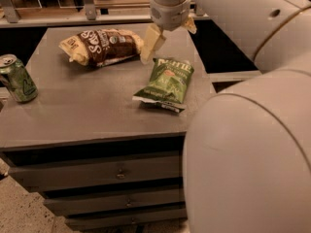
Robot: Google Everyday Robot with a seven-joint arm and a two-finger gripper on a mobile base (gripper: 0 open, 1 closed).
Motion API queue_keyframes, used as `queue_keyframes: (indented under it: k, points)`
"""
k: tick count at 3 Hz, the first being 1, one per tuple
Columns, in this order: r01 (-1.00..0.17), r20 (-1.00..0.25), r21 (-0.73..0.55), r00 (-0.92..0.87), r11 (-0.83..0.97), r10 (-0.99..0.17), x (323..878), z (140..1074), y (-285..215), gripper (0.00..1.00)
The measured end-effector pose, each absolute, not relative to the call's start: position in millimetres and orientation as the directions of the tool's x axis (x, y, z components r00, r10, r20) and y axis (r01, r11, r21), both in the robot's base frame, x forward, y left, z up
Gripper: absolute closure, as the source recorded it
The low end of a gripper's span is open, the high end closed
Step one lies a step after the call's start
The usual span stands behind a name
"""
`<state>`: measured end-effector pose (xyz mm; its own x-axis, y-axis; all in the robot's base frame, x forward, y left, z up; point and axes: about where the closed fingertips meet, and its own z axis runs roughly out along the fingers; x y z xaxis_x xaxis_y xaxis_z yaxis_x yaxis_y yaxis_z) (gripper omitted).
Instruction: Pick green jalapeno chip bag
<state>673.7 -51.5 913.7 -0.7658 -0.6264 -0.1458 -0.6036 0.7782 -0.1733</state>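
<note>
The green jalapeno chip bag [166, 83] lies flat on the grey cabinet top [87, 106], right of middle, with its pale lettering at the far end. My gripper [169, 37] hangs just above the bag's far end, between it and the brown-and-cream chip bag [101, 45]. Its pale fingers [150, 43] are spread apart and hold nothing. The left finger reaches down next to the brown bag's right end. My arm fills the right side of the view.
A green drink can [17, 78] stands upright at the left edge of the top. The cabinet has drawers [116, 171] below its front edge. A dark gap and a rail [73, 18] lie behind the cabinet.
</note>
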Motion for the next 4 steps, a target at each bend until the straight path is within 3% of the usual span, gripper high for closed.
queue_keyframes:
  k: [4]
  points:
    - [-0.257,0.018,-0.07,-0.966,0.964,-0.256,636,849,-49,0.0]
